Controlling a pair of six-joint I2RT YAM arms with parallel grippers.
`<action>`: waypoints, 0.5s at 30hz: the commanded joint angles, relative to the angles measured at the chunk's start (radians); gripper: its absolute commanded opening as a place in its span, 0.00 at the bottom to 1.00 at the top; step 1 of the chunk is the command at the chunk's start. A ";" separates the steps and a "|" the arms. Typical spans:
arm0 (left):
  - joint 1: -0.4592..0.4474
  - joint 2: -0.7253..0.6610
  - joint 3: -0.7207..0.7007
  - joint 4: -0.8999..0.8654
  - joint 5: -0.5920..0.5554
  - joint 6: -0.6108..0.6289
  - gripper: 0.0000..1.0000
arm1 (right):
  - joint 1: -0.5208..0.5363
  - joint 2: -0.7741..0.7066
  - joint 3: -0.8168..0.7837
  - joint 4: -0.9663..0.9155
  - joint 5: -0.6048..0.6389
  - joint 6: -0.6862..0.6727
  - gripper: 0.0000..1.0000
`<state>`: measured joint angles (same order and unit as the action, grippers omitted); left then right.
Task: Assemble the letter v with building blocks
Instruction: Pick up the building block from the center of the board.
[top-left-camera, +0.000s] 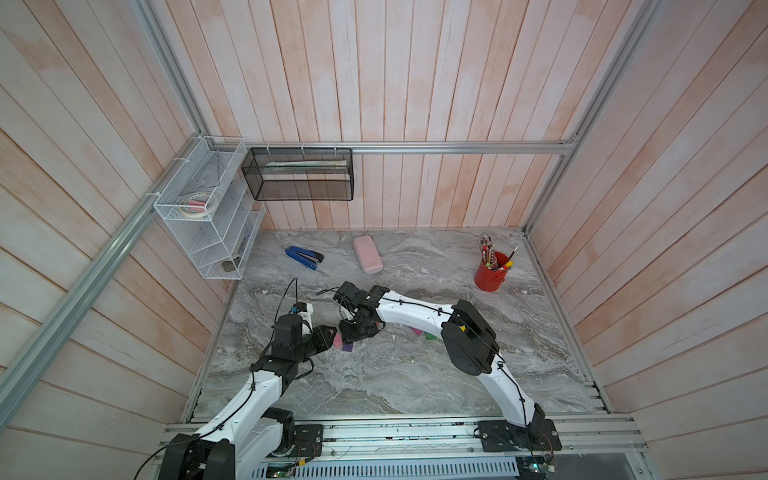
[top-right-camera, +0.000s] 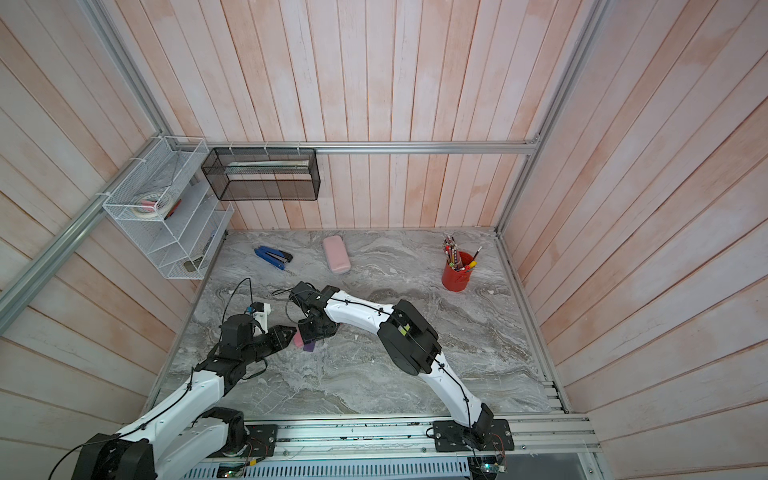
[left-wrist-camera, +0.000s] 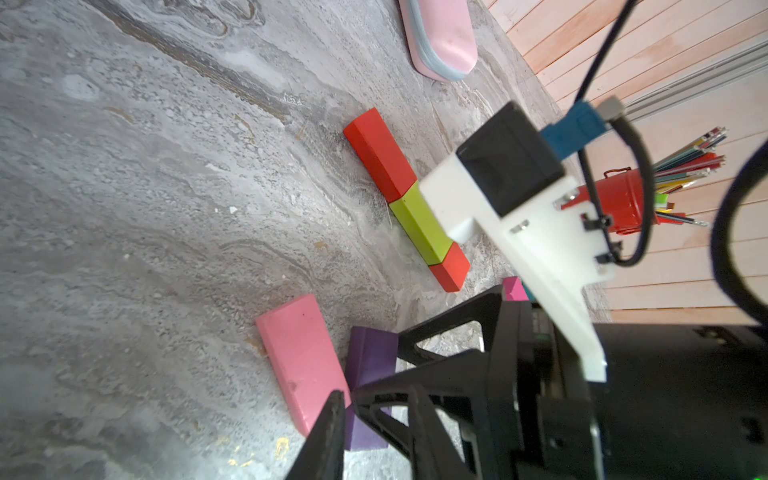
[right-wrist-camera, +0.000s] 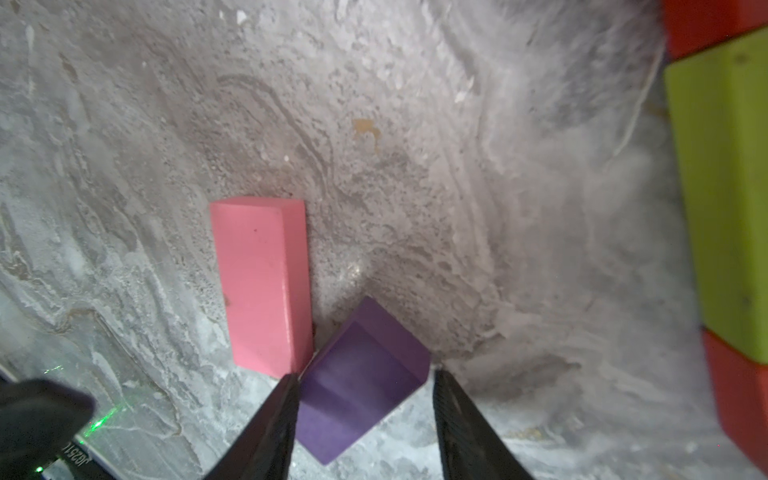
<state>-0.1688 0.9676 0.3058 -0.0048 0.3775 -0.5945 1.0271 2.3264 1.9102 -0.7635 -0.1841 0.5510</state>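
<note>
Your right gripper (right-wrist-camera: 363, 378) is down at the table (top-left-camera: 374, 374). Its jaws are apart, with one finger (right-wrist-camera: 270, 424) on each side of the purple block (right-wrist-camera: 361, 374). Both tips sit right at the block's edges, and you cannot tell from these views whether they pinch it. The block lies flat on the marble, skewed to the fingers (corner-on, not square).

The pink block (right-wrist-camera: 262, 282) lies flat just beside the purple one, its near corner meeting the purple block's side. In both top views the pair shows at the gripper tips, left of the table's middle.

Your left gripper (top-left-camera: 330, 334) points at the same pair from the opposite side, close to the right gripper. Its wrist view shows both fingers, one tip over the end of the pink block. Its jaws are part open.

Near the pair but apart from it, the long red block (left-wrist-camera: 380, 153), lime block (left-wrist-camera: 419, 226) and short red block (left-wrist-camera: 451, 268) lie end to end, touching, in one straight line. A magenta block (left-wrist-camera: 514, 289) peeks out past the short red one (mostly hidden by the right gripper). In a top view a green block (top-left-camera: 433, 336) lies by the right forearm.

At the back edge, well apart from the blocks, are the stapler (top-left-camera: 304, 257), pink case (top-left-camera: 368, 254) and red cup (top-left-camera: 490, 274) of pencils.
</note>
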 joint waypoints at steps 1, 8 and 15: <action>0.008 0.000 -0.011 0.000 0.012 0.013 0.29 | 0.005 0.042 0.018 -0.064 -0.028 -0.023 0.55; 0.012 0.008 -0.009 0.002 0.015 0.011 0.29 | 0.019 0.104 0.099 -0.145 -0.023 -0.056 0.54; 0.016 0.010 -0.009 0.001 0.020 0.012 0.29 | 0.018 0.102 0.034 -0.188 0.057 -0.083 0.51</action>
<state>-0.1585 0.9741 0.3058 -0.0078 0.3855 -0.5945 1.0382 2.3840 2.0090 -0.8558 -0.1928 0.4923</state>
